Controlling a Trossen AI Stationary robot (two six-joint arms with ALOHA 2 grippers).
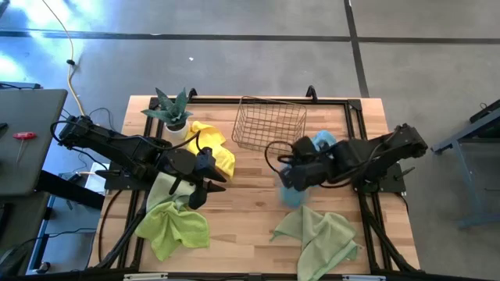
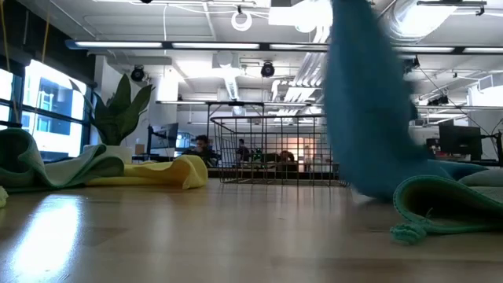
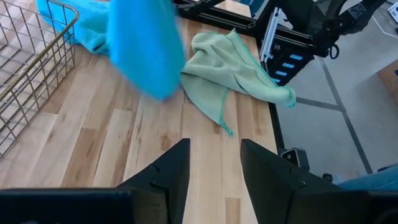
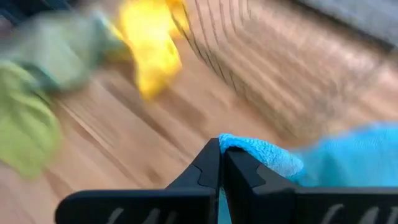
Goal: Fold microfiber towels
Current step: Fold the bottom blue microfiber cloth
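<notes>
Right gripper (image 4: 221, 152) sits right of table centre, jaws pinched flat on a corner of the light blue towel (image 3: 146, 46). In the low view the cloth hangs in a long limp drape, lower edge apparently at or just above the table (image 1: 250, 242); contact unclear. More blue cloth lies bunched by the wire basket (image 1: 269, 125), at about 4 o'clock from it.

Left gripper (image 3: 214, 165) waits left of centre, jaws partly apart, holding nothing.

Other towels, overhead view: yellow towel (image 1: 215, 148) at 9 o'clock from the basket, beside the potted plant (image 1: 173, 109); lime green towel (image 1: 176, 226) at the table's 7 o'clock; pale sage towel (image 1: 324, 238) at 5 o'clock, crumpled; another pale cloth (image 1: 162, 187) lies partly under the left arm.

Handling, judged: light, soft, no stiffness; sags from any single hold and will bunch rather than lie flat. Nap should resist slipping from shut jaws. Best taken at corners or hem, two adjacent corners at once to spread an edge.
</notes>
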